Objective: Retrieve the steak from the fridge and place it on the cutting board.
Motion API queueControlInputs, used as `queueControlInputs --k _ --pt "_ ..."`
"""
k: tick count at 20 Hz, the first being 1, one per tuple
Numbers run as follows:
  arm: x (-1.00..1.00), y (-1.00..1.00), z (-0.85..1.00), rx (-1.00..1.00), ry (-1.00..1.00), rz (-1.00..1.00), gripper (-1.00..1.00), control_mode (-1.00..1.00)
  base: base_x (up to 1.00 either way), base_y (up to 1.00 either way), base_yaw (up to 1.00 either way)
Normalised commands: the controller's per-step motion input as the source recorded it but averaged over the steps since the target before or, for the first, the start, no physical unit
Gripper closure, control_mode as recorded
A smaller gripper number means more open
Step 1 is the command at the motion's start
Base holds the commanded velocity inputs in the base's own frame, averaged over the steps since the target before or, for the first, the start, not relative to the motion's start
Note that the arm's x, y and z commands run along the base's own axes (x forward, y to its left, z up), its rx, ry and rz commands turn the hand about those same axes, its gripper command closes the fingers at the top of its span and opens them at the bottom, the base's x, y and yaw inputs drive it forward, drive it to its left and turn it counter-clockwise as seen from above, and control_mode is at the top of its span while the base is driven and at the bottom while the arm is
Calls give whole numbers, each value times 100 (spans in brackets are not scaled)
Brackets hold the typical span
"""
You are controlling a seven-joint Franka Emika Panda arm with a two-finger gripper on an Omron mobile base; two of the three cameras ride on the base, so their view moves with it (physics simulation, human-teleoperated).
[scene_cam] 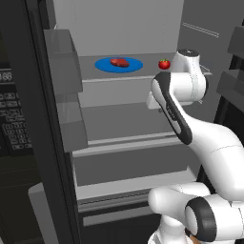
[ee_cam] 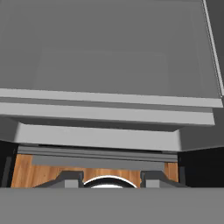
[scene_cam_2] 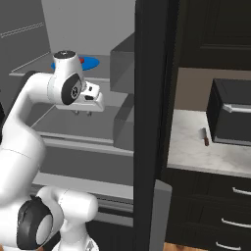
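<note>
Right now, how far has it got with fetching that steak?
Done: the fridge stands open. In hand: the gripper hangs in front of the shelves, holding nothing, below the shelf where the steak lies on a blue plate near a tomato. Left: grasping it and carrying it to the cutting board.

Dark-red steak on blue plate; red tomato, green top; light-grey fridge interior, dark frame

Rendered home kitchen. An open fridge with grey shelves holds a blue plate and a tomato. Right of the fridge, a pale stone counter carries a black toaster oven above dark drawers; left of it, an appliance keypad. Wood flooring lies below.
</note>
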Motion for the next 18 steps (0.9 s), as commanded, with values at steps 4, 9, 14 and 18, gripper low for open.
queueControlInputs --k 4,9,14,18 --pt "-9 3 0 0 0 1 -100 -100 0 0 0" --pt "-25 8 5 0 -7 4 -100 -100 0 0 0" --pt "-22 10 22 0 -19 7 -100 -100 0 0 0" --pt "-16 5 34 2 -21 9 -100 -100 0 0 0"
